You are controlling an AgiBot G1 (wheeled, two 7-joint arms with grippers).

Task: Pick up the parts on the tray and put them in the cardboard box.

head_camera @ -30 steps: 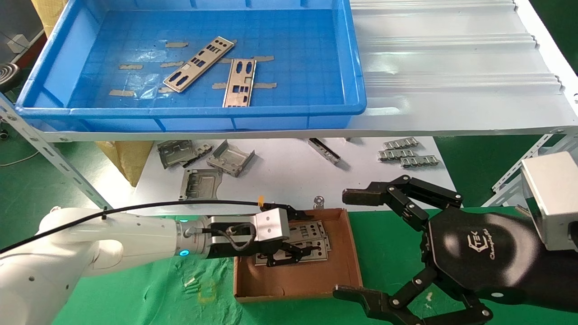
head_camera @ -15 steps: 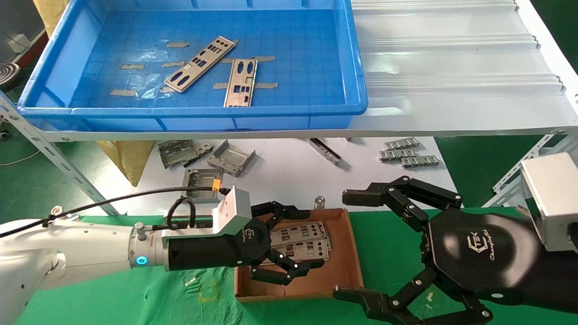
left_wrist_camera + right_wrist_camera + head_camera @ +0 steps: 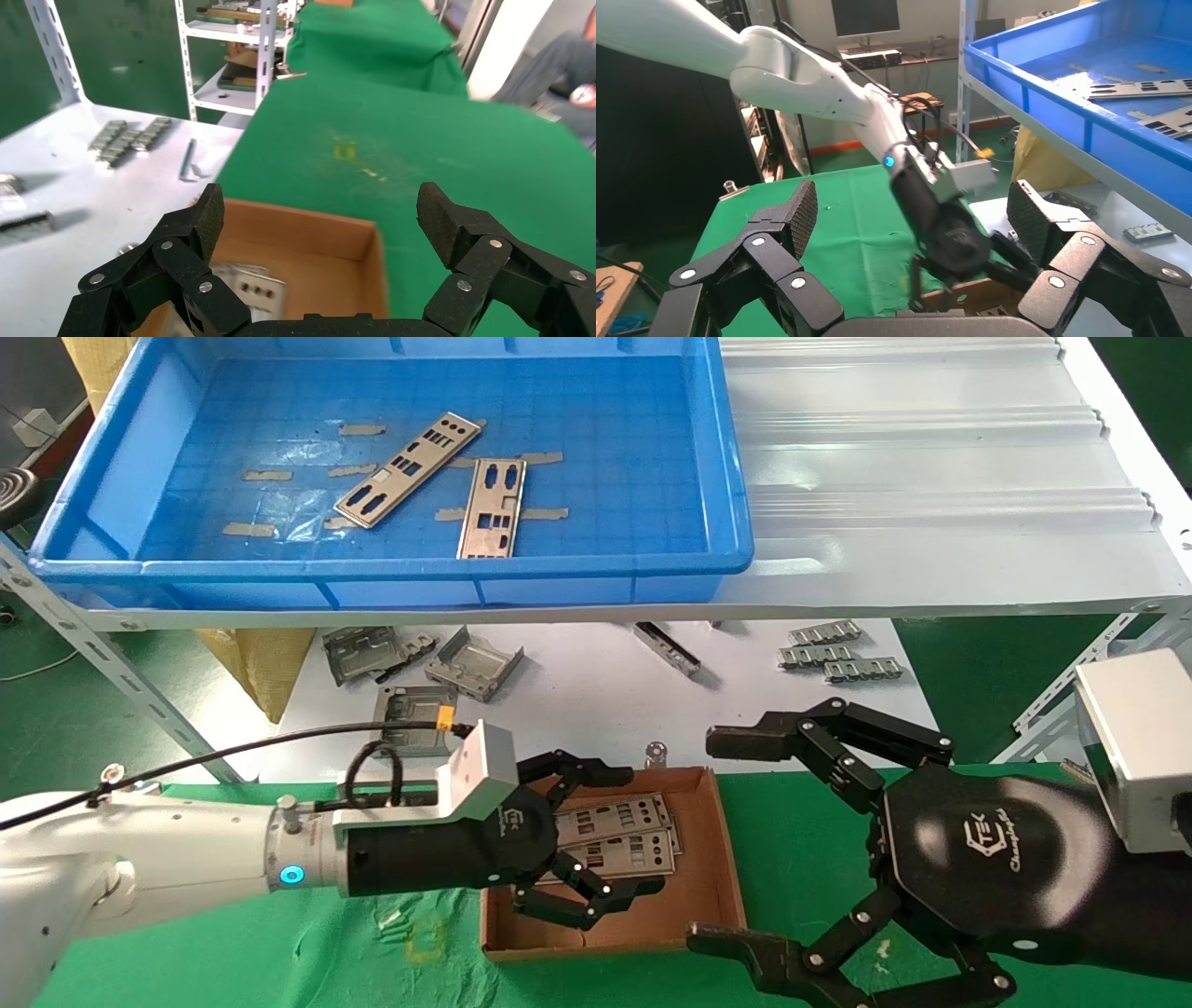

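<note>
Two silver plates (image 3: 410,467) (image 3: 494,508) lie on the floor of the blue tray (image 3: 93,523) on the upper shelf. The tray (image 3: 1046,91) also shows in the right wrist view. The cardboard box (image 3: 722,868) sits on the green cloth and holds several stacked plates (image 3: 619,836). My left gripper (image 3: 633,829) is open and empty, low over the box's left part. In the left wrist view the open gripper (image 3: 322,207) frames the box (image 3: 309,221) and a plate (image 3: 256,288). My right gripper (image 3: 715,843) hangs open and empty just right of the box.
Bent grey brackets (image 3: 410,663) and ridged clips (image 3: 838,654) lie on the white lower surface behind the box. A white corrugated sheet (image 3: 931,477) lies right of the tray. Slanted metal shelf struts (image 3: 121,672) stand at the left.
My left wrist has rolled and its fingers have opened, leaving the plate it held in the box. The arm has drawn back slightly to the left. The right arm has not moved.
</note>
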